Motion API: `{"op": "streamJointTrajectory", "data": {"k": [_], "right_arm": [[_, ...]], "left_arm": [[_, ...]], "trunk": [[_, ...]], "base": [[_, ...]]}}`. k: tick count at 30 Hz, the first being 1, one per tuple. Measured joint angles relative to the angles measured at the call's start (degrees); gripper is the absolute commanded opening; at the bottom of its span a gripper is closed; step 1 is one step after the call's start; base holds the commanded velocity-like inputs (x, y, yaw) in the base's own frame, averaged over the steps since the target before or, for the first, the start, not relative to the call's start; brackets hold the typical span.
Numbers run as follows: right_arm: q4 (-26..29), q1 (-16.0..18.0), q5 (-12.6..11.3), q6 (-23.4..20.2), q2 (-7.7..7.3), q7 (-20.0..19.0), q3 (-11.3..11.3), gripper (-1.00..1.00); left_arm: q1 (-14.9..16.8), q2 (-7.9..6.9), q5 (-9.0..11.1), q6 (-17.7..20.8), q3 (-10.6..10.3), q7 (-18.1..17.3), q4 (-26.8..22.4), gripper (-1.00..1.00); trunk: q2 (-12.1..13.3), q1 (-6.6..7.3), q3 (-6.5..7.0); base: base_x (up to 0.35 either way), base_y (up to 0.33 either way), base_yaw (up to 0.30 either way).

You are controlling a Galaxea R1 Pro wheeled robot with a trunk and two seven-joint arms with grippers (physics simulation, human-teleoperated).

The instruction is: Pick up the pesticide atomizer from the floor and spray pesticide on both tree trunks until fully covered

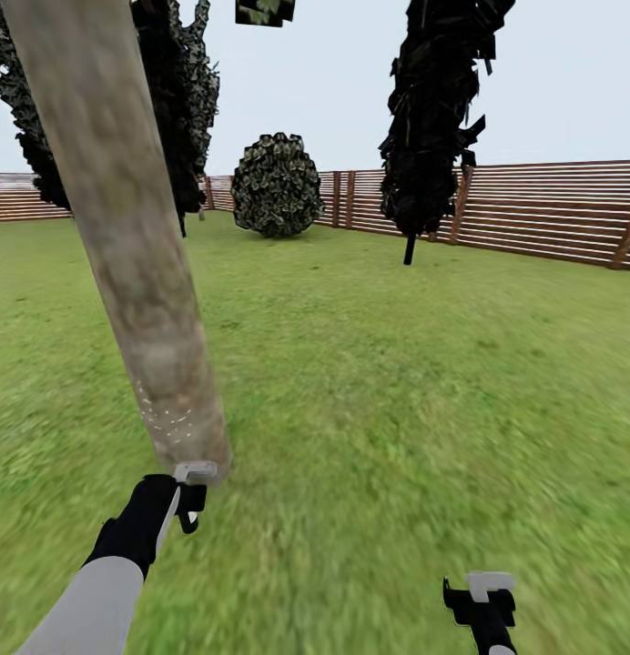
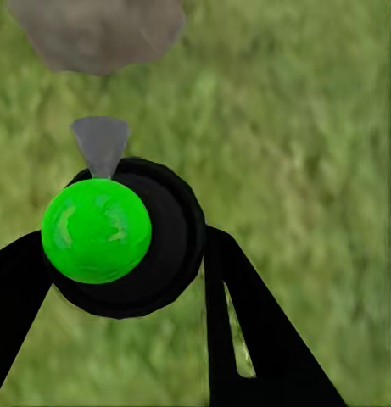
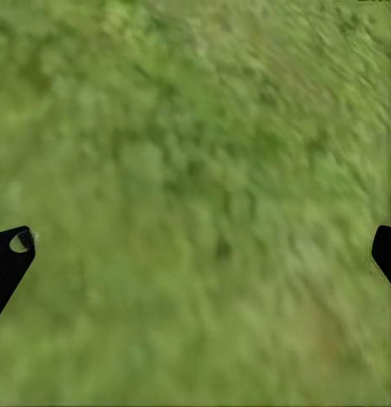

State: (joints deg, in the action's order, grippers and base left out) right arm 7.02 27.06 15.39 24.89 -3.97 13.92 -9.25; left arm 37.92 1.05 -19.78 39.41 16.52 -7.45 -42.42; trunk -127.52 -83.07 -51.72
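Right gripper (image 1: 483, 596) hangs low over the lawn (image 1: 397, 409), jaws spread wide with nothing but grass between the fingers (image 3: 8, 259) in its wrist view. Over to the left gripper (image 1: 189, 496), and it's clamped on the pesticide atomizer (image 2: 127, 237), a round black body with a bright green cap, the grey nozzle (image 2: 100, 142) poking out ahead of the fingers toward the tree trunk (image 1: 124, 236). That trunk stands just beyond the nozzle, a thick pale column leaning across the head view, and there's the pesticide (image 1: 165, 414), a scatter of whitish specks sitting on the bark just above the gripper. Higher up the trunk looks bare, so coverage seems far from done. The risk from here: the nozzle is very near the bark, and any push forward could knock the bottle askew in the grip. Spraying from this low also may leave the upper trunk untouched. Farther off, a dark thin-stemmed tree (image 1: 433, 118), a round bush (image 1: 277, 186) and the slatted fence (image 1: 552, 209).
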Motion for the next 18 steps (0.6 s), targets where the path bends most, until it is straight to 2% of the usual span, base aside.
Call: {"op": "streamJointTrajectory", "data": {"k": [4, 13, 18], "right_arm": [[0.0, 0.0, 0.0, 0.0, 0.01, 0.0, 0.0, 1.00], [0.0, 0.1, 0.0, 0.0, 0.01, 0.0, 0.0, 1.00], [0.0, 0.0, 0.0, 0.0, 0.01, 0.0, 0.0, 1.00]], "left_arm": [[0.0, -0.01, 0.0, 0.0, 0.0, 0.0, 0.0, -1.00], [0.0, 0.05, 0.1, 0.0, -0.1, -0.1, -0.1, -1.00], [0.3, 0.12, 0.0, 0.2, -0.4, -0.1, -0.2, -1.00]], "trunk": [[0.0, 0.00, 0.00], [0.0, -0.01, 0.00], [0.0, 0.00, 0.00]], "base": [[0.176, -0.289, 0.147], [0.116, -0.301, 0.271], [0.208, -0.263, 0.277]]}}
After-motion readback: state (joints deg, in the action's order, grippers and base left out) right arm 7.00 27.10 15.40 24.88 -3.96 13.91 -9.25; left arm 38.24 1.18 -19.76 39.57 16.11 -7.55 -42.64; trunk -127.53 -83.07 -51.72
